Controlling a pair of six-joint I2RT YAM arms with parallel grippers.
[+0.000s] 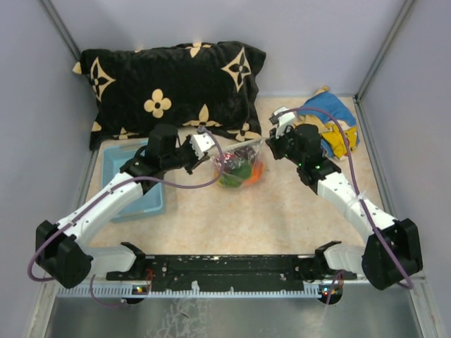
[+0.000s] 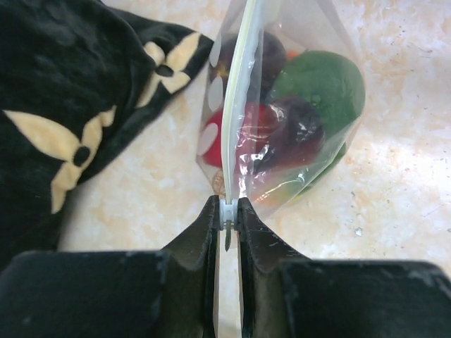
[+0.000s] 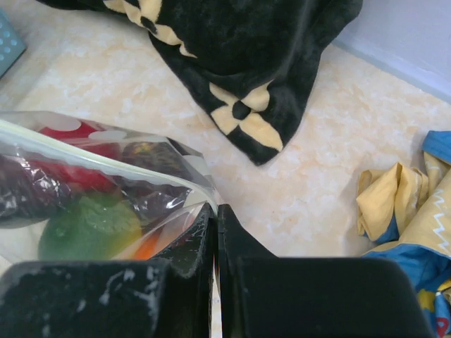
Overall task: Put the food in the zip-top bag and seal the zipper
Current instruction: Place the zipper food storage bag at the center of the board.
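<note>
The left pincer (image 2: 227, 215) is pressed together on the zipper (image 2: 236, 105), with the pale strip pinched between the fingertips. The right pincer (image 3: 215, 218) is likewise pressed together, on the far corner of the zip-top bag (image 1: 238, 169), where the strip ends.

The bag is held between them above the middle of the tabletop (image 1: 268, 218), the left pincer at its 10 o'clock and the right at its 2 o'clock. The food (image 2: 320, 84), in green, red and dark pieces, is seen inside.

The film is judged thin, soft and slippery, and the load makes it sag. Hold is best taken on the stiffer strip, not the film. Whether the strip is sealed along its whole length cannot be told.

A light blue basket (image 1: 134, 186) lies at 8 o'clock, a blue-and-yellow cloth (image 1: 337, 130) beyond at 2 o'clock, and a black pillow (image 1: 169, 84) farthest, at 11 o'clock.
</note>
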